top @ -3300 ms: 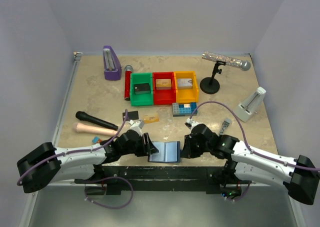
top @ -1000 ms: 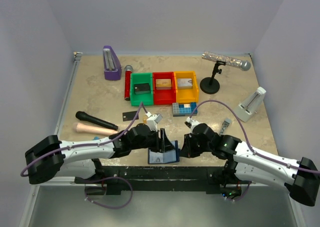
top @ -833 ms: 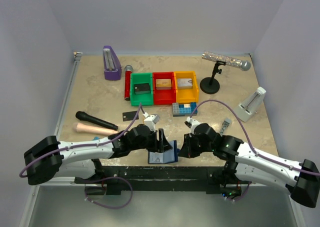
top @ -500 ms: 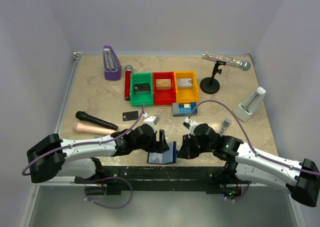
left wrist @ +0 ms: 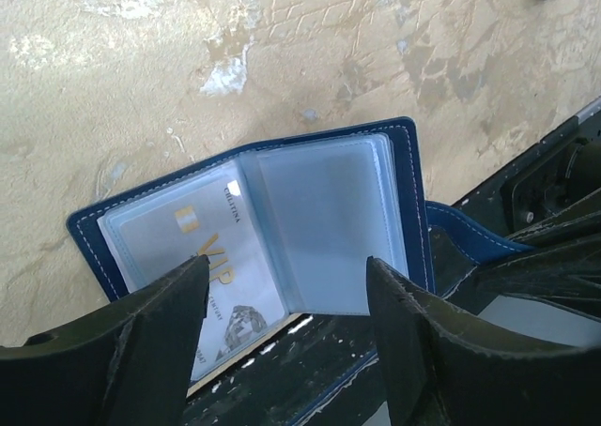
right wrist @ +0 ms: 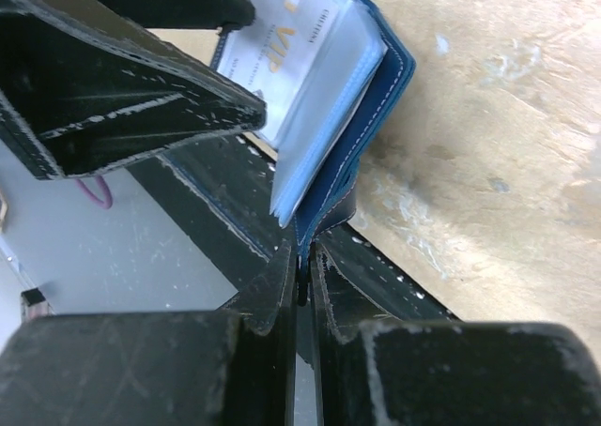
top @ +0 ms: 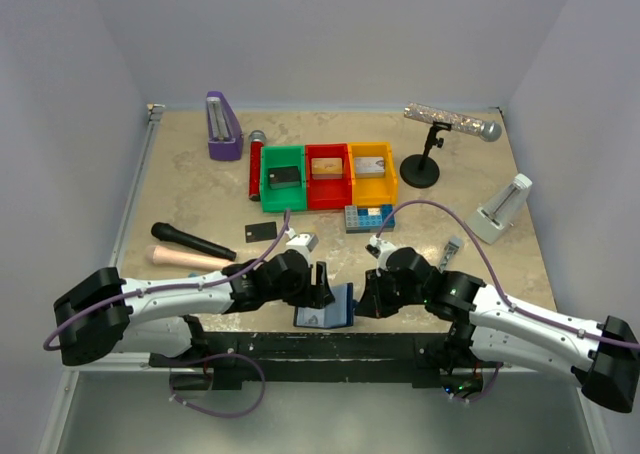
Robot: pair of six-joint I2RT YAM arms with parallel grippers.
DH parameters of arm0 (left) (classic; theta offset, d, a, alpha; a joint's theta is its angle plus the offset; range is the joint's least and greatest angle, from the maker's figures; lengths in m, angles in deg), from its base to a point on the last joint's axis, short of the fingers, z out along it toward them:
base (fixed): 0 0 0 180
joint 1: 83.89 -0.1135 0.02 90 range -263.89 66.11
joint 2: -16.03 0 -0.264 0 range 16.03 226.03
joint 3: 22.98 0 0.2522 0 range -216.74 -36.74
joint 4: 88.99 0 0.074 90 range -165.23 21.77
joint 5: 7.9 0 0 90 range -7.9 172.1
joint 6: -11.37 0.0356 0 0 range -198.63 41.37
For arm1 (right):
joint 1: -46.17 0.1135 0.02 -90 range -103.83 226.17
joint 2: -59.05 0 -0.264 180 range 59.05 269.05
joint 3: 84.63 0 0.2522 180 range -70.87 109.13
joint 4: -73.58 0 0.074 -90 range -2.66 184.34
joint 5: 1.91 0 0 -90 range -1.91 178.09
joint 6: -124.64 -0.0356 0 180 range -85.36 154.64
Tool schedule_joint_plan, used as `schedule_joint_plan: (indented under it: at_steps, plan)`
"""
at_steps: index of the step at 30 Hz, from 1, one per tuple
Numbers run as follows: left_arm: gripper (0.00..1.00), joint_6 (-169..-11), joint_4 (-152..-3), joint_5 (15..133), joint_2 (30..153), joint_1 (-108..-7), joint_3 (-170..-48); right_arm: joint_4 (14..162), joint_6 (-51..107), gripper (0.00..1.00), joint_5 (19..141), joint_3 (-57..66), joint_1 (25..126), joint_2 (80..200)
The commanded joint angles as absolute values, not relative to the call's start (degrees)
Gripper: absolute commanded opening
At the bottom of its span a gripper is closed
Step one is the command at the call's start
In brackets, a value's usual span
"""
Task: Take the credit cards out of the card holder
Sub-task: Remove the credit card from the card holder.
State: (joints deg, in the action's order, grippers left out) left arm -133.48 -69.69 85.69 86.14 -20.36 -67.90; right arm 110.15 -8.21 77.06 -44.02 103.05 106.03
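The navy card holder (top: 335, 306) lies open at the table's near edge, its clear sleeves (left wrist: 324, 224) fanned up. A grey VIP credit card (left wrist: 202, 248) sits in the left sleeve. My left gripper (left wrist: 286, 262) hovers open over the holder's near edge with nothing between its fingers (left wrist: 160, 327); from above, the left gripper (top: 320, 279) is just left of the raised flap. My right gripper (right wrist: 302, 257) is shut on the card holder's (right wrist: 380, 79) navy cover edge, and the right gripper (top: 360, 299) keeps that side lifted. A black card (top: 260, 231) lies on the table behind.
Green (top: 268, 186), red (top: 327, 197) and yellow (top: 390, 179) bins each hold a card. A blue studded plate (top: 367, 217), black microphone (top: 192, 242), pink handle (top: 185, 259), red cylinder (top: 256, 171), purple stand (top: 223, 126), silver microphone on stand (top: 452, 122) and white dock (top: 503, 207) surround them. A black rail (top: 330, 342) runs along the front.
The left jaws have spread wider and the left gripper has eased slightly back from the holder. The right gripper keeps its pinch on the cover edge.
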Motion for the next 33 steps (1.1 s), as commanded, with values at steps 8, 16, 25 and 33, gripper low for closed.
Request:
schedule_joint_plan:
  at_steps: [8,16,25,33]
  plan:
    - [0.65,-136.6,-74.1,88.4,80.9,-21.2,-60.3,113.7,-10.0,0.0,84.1,-43.5,103.2,106.7]
    - [0.54,-139.0,-74.3,90.4,78.9,-22.4,-56.7,116.1,-9.9,0.0,85.7,-42.4,103.3,108.4]
    - [0.52,-138.0,-71.6,91.1,71.8,-23.4,-57.2,127.9,-9.0,0.53,91.8,-35.5,103.3,103.1]
    - [0.49,-138.0,-72.2,94.0,61.2,-23.7,-53.5,112.4,-6.2,0.53,83.3,-35.2,103.3,98.3]
